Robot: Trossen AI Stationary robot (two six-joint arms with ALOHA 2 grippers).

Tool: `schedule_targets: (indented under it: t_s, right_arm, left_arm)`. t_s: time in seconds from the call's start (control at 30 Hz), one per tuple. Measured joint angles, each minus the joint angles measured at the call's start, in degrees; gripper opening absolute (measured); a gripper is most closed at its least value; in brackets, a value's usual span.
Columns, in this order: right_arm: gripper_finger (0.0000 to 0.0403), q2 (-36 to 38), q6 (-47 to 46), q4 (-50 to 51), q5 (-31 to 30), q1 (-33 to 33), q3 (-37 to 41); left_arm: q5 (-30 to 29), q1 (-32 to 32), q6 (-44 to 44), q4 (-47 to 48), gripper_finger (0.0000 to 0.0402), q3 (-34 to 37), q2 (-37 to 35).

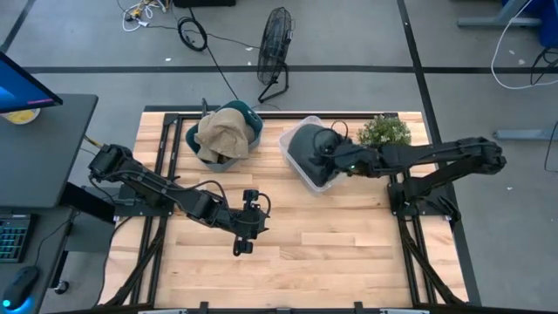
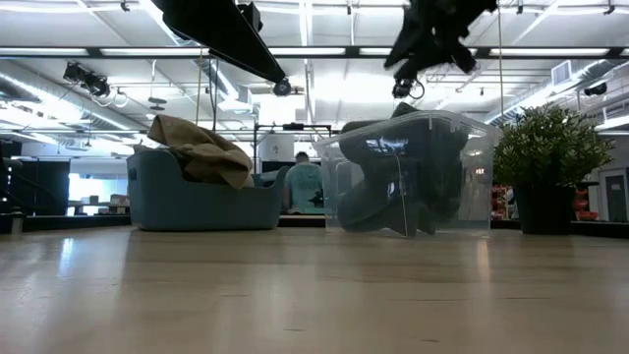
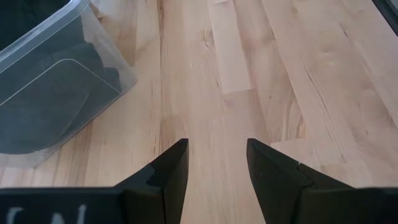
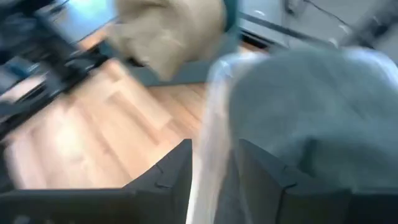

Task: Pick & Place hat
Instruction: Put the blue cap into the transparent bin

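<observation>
A tan hat (image 1: 222, 133) lies draped in a teal bin (image 1: 255, 131) at the table's far side; it also shows in the low view (image 2: 201, 147). A dark hat (image 1: 312, 150) sits inside a clear plastic bin (image 1: 301, 170) to the right of it. My right gripper (image 4: 214, 162) is open and empty just above the clear bin (image 2: 413, 177), over its middle. My left gripper (image 3: 217, 155) is open and empty above bare wood near the table's middle (image 1: 246, 222).
A potted plant (image 1: 384, 133) stands just right of the clear bin, close to my right arm. The wooden table top (image 1: 331, 244) is bare in front of the bins. A person sits in the room far behind the table (image 2: 307, 182).
</observation>
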State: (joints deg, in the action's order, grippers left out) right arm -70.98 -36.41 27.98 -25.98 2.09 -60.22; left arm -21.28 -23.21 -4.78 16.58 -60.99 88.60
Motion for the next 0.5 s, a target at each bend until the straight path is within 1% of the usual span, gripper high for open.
schedule_targets:
  t_s: [0.07,0.1,0.13,0.2,0.23,0.27,0.33,0.4,0.43,0.5]
  right_arm:
    - [0.0131,0.90,8.77,-0.17,-0.13,0.03,-1.65]
    - [0.0128,1.18,13.45,-0.31,-2.19,0.05,-2.38]
    - [0.0123,1.31,17.49,-0.40,-5.51,0.06,-2.89]
    - [0.0109,1.32,21.48,-0.26,-14.79,-0.30,-3.09]
    - [0.0099,1.25,21.92,0.51,-17.72,-0.96,-3.09]
    - [0.0086,0.96,21.94,1.71,-19.24,-1.83,-3.09]
    - [0.0053,0.27,20.58,4.93,-19.36,-3.74,-2.61]
    - [0.0018,-0.95,18.60,8.07,-18.10,-5.67,-1.51]
    - [0.0009,-1.64,18.05,9.23,-16.99,-6.56,-0.90]
    - [0.0011,-3.17,16.00,10.99,-15.22,-8.15,-0.02]
  left_arm:
    - [0.00,0.00,-0.01,0.00,0.0167,-0.01,0.00]
    - [0.00,-0.01,-0.02,0.00,0.0167,0.00,0.00]
    - [0.00,0.01,0.00,-0.02,0.0167,0.00,0.00]
    - [0.00,0.01,-0.04,-0.02,0.0167,-0.01,0.00]
    - [0.00,0.01,-0.15,-0.02,0.0167,0.00,0.00]
    - [0.00,0.01,-0.24,-0.02,0.0167,0.00,0.00]
    - [0.00,0.01,-0.26,-0.04,0.0167,0.00,0.00]
    - [0.00,0.01,-0.28,-0.07,0.0167,-0.01,0.00]
    - [0.00,0.01,-0.27,-0.04,0.0167,-0.02,0.00]
    - [0.00,-0.01,-0.26,-0.05,0.0167,0.00,0.00]
